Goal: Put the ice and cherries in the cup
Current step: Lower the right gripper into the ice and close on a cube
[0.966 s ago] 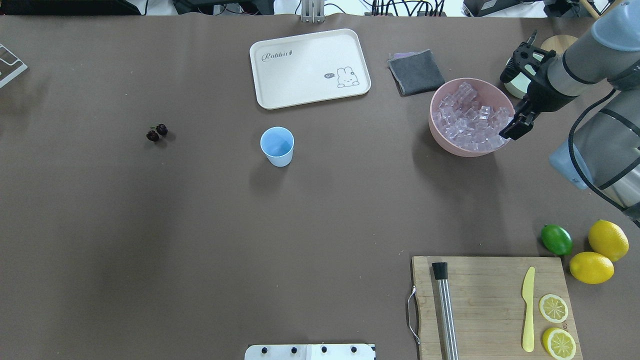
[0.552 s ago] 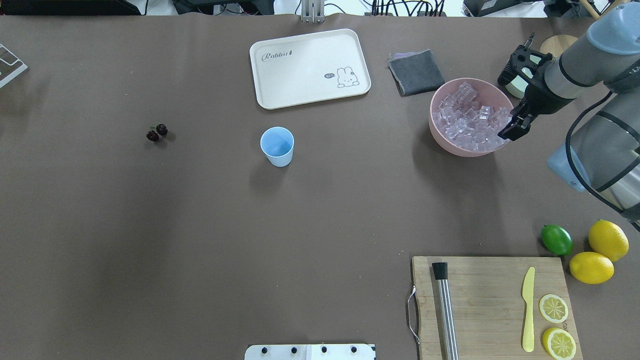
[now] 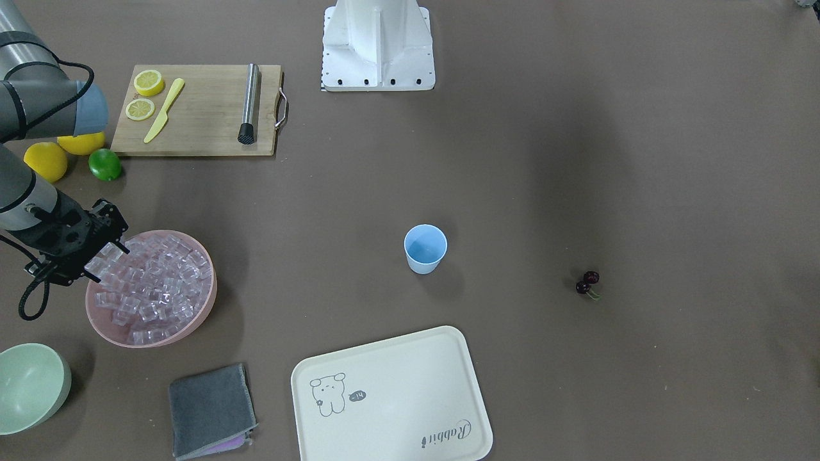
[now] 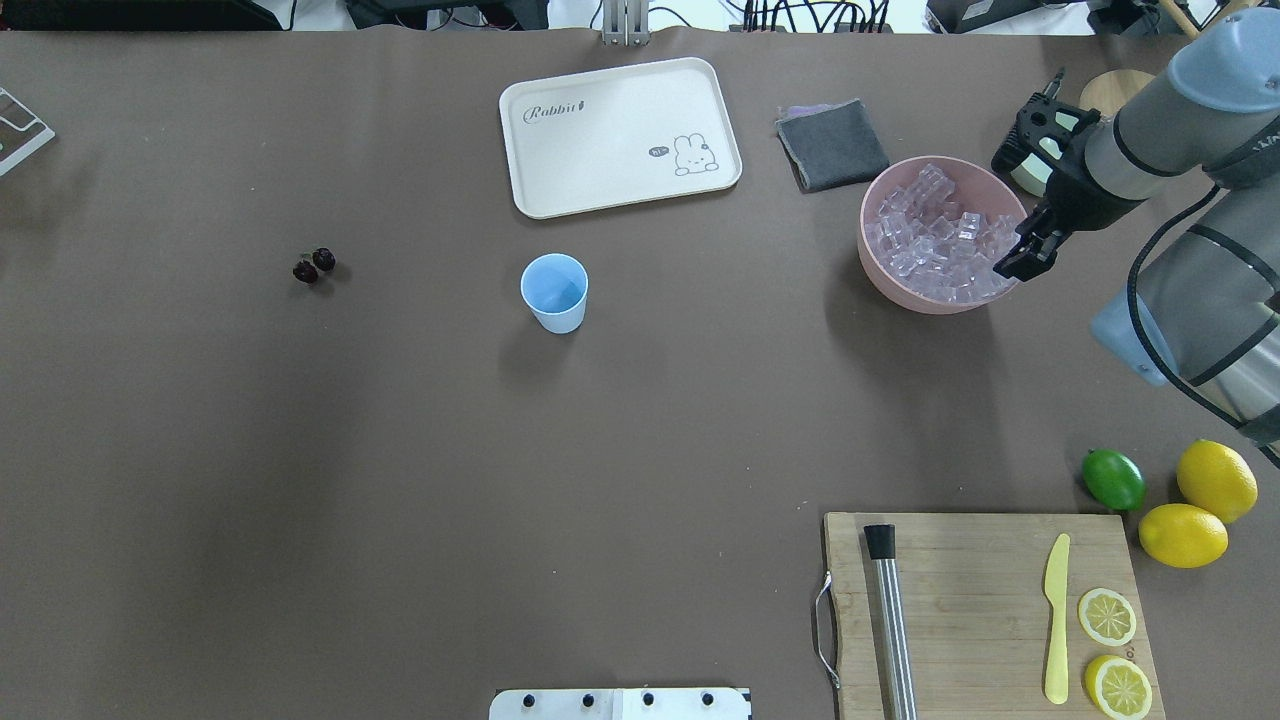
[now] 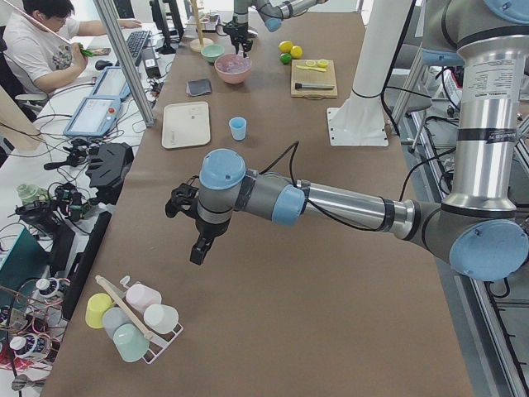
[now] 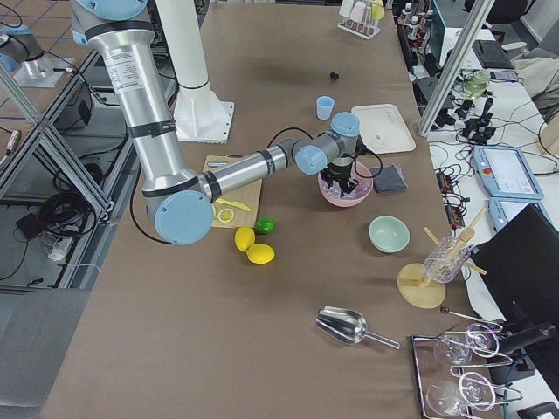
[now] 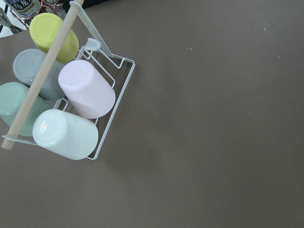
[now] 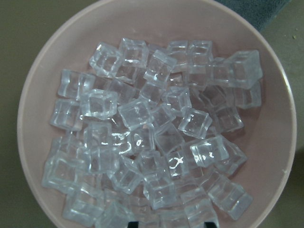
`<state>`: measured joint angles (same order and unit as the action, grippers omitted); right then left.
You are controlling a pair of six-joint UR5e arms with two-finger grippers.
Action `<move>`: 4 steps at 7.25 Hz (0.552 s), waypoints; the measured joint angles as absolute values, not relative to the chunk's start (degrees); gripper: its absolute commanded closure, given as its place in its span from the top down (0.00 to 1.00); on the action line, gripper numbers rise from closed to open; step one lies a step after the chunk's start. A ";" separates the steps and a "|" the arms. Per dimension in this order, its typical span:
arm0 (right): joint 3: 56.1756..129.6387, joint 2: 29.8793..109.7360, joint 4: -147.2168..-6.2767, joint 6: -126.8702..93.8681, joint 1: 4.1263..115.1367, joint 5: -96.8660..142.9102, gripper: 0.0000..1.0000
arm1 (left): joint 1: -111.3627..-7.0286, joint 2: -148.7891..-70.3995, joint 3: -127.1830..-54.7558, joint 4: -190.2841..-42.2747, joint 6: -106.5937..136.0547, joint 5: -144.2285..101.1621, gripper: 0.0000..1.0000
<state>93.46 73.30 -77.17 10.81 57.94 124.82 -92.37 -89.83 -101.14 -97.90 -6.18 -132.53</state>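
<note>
The pale blue cup (image 4: 554,290) stands upright and empty mid-table; it also shows in the front view (image 3: 425,248). The dark cherries (image 4: 314,265) lie on the table to its left, apart from it. The ice (image 4: 935,235) fills the pink bowl (image 4: 880,285), seen close in the right wrist view (image 8: 152,142). My right gripper (image 4: 1020,262) hangs over the bowl's right rim just above the ice; its jaws look open and empty. My left gripper (image 5: 198,248) is far off at the table's left end above bare table; I cannot tell if it is open.
A cream tray (image 4: 620,135) and a grey cloth (image 4: 832,145) lie behind the cup. A mint bowl (image 3: 29,384) sits beside the pink bowl. A lime (image 4: 1113,479), lemons (image 4: 1215,480) and a cutting board (image 4: 970,600) are near right. A cup rack (image 7: 71,109) lies under the left wrist.
My right gripper has barely moved. The cup, cherries and bowl have not moved.
</note>
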 measured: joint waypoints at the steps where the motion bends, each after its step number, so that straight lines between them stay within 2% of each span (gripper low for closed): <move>1: 93.60 73.28 -77.17 10.33 57.94 124.81 0.13 | -92.37 -89.83 -101.18 -97.91 -6.16 -132.56 0.98; 2: 93.77 73.17 -77.17 9.89 57.97 124.81 0.04 | -92.37 -89.84 -101.17 -97.91 -6.17 -132.59 0.98; 4: 94.26 72.64 -77.54 9.49 58.67 125.24 0.00 | -92.37 -89.90 -101.15 -97.91 -6.18 -132.62 0.98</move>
<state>94.26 72.64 -77.54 9.49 58.67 125.24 -92.37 -89.90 -101.15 -97.91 -6.18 -132.62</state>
